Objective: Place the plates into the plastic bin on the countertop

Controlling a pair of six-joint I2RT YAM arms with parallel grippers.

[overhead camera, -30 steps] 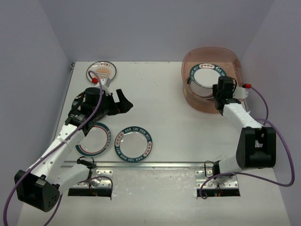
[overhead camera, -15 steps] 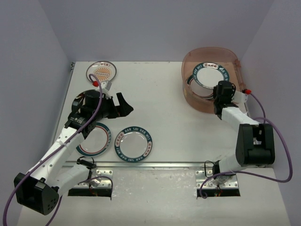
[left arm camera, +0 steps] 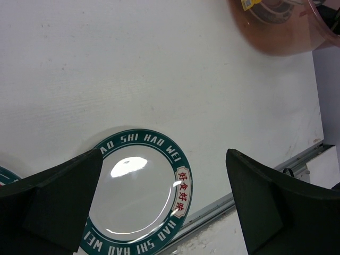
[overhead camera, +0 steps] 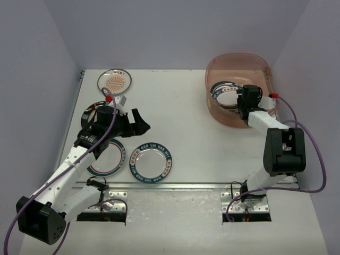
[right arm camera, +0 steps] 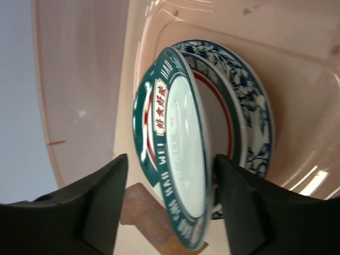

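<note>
The plastic bin [overhead camera: 229, 118] stands at the back right of the countertop [overhead camera: 186, 106]. My right gripper [overhead camera: 244, 100] reaches into the bin [right arm camera: 79, 79], open. A green-rimmed plate [right arm camera: 178, 154] stands on edge between its fingers, leaning on a red-lined plate and a blue floral plate [right arm camera: 252, 106]. My left gripper [overhead camera: 139, 121] hangs open above a green-rimmed plate [overhead camera: 151, 159] near the front rail; that plate [left arm camera: 138, 191] lies below my left gripper [left arm camera: 164, 204]. A red-teal plate [overhead camera: 106, 158], a black-rimmed plate [overhead camera: 91, 111] and an orange sunburst plate [overhead camera: 113, 82] lie on the left.
A metal rail [overhead camera: 175, 186] runs along the front edge; the rail [left arm camera: 255, 180] also shows in the left wrist view. Grey walls close in the left, back and right sides. The right arm's purple cable [overhead camera: 313, 159] loops beside the bin.
My right gripper has opened and let go of the green-rimmed plate, which has sunk lower into the bin. My left arm has shifted slightly forward, uncovering the black-rimmed plate.
</note>
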